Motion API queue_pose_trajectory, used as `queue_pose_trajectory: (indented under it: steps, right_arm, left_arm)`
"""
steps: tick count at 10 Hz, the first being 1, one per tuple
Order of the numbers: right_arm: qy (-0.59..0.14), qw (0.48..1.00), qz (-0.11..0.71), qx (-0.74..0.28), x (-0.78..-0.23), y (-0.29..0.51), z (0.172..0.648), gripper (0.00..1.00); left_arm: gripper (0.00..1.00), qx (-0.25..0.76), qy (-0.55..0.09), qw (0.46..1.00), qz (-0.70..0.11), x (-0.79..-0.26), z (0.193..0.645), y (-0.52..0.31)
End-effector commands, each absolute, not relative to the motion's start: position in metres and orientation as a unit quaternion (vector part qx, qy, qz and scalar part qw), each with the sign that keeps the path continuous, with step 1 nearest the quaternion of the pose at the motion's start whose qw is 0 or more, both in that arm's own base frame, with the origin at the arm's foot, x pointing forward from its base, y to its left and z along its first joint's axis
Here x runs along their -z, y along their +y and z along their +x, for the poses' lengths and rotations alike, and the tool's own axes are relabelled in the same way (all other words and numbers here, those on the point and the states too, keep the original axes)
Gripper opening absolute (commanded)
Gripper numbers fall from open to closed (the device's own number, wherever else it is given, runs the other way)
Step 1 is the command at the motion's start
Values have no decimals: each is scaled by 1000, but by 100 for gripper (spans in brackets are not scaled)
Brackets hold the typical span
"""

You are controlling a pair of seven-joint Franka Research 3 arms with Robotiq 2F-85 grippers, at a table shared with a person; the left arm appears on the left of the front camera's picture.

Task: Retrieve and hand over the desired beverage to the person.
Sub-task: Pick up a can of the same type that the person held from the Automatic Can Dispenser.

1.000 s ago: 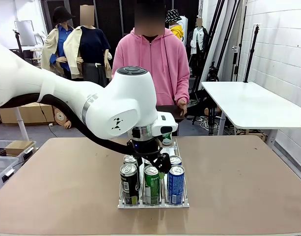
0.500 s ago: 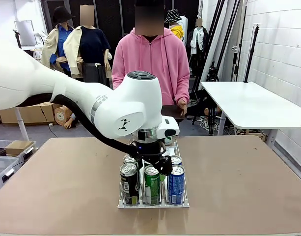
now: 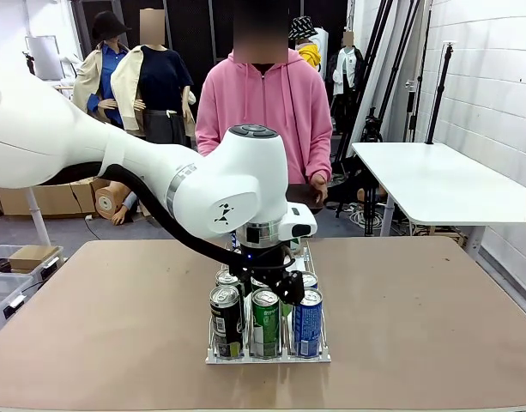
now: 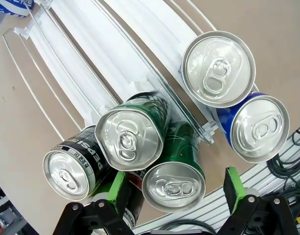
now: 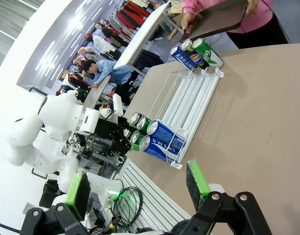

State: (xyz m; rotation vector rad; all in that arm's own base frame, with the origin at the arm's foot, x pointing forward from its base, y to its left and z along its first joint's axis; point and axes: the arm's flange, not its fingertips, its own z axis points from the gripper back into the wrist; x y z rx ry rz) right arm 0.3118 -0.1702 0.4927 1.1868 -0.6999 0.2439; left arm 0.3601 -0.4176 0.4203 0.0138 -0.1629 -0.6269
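White letters down the side of the black can (image 4: 85, 156), seen in the left wrist view, read "PEPSI". In the right wrist view, the front blue can (image 5: 162, 141) carries large white letters that look like "SWE", and the rest curves out of sight. Print on the green can (image 3: 264, 322) at the front is too small to read.

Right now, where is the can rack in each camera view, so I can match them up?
Front view: the can rack stands mid-table, low in the picture.
Left wrist view: its bare white lanes run across the top left.
Right wrist view: it slants through the centre.
Shared landmark: the blue can at its robot-side end.
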Motion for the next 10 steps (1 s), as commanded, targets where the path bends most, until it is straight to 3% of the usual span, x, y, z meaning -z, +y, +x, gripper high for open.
queue_pose_trajectory:
  steps: [1,10]
  right_arm:
    - [-325,761,548,-118,-492,-170,312,100]
    - [-325,761,548,-118,-492,-170,312,100]
  left_arm:
    - [100,284,-66,957,9,-421,363,-422]
    - [100,272,-51,961,-1,-414,370,-419]
